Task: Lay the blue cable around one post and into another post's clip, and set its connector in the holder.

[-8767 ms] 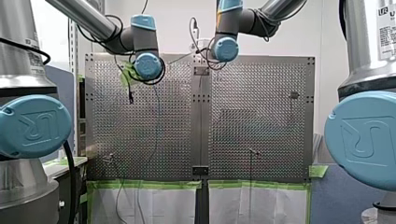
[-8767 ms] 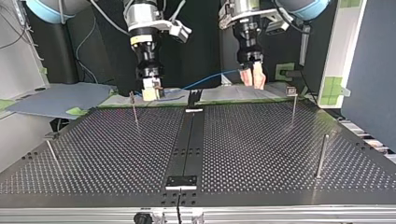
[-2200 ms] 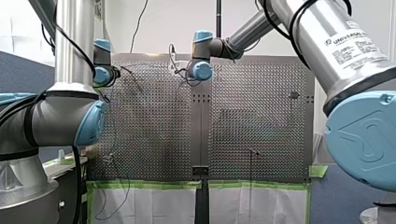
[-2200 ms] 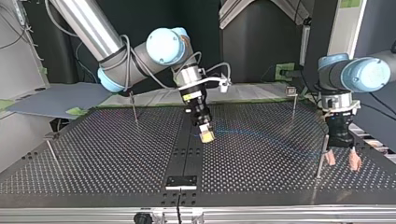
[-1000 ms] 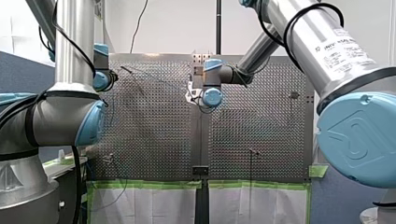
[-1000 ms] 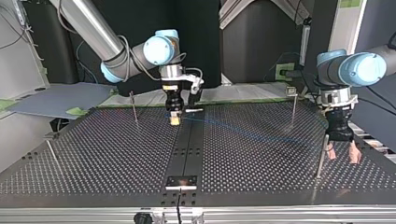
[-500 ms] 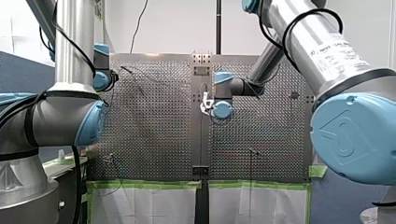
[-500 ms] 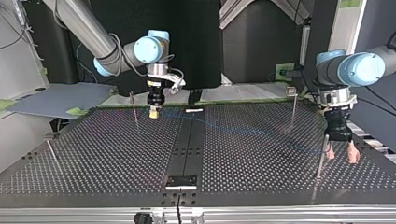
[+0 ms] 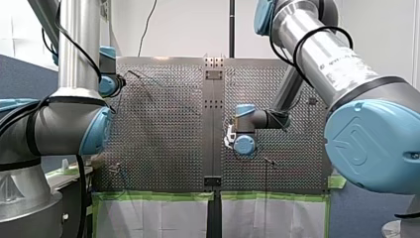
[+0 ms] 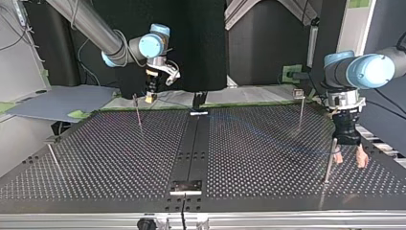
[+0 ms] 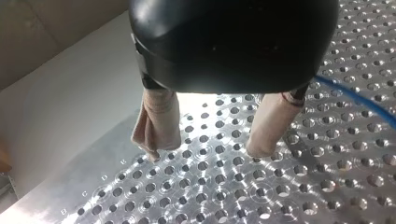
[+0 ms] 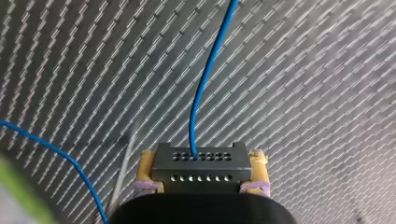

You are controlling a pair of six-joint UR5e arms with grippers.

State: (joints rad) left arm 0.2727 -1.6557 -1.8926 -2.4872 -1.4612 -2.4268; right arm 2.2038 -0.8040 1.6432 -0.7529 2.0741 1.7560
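Note:
In the right wrist view my right gripper (image 12: 201, 163) is shut on the black connector (image 12: 201, 171), yellow pads on both its sides. The blue cable (image 12: 205, 84) runs out of the connector, ahead over the perforated plate. In the top view this gripper (image 10: 151, 99) hangs at the far left, next to a thin post (image 10: 138, 111). My left gripper (image 10: 350, 160) stands open at that view's right, just beside another post (image 10: 330, 158). Its beige pads (image 11: 159, 116) hover over the plate with nothing between them, and the cable (image 11: 359, 100) passes beside them.
A post with a clip on top (image 10: 299, 96) stands at the far right of the top view, and a short post (image 10: 52, 153) at the near left. A black holder (image 10: 197, 101) sits on the far end of the centre strip, a plate (image 10: 186, 186) on its near end.
My right gripper has carried the connector from the plate's middle to the far left of the top view, beside the post, dragging the cable. My left gripper has stayed open by its post.

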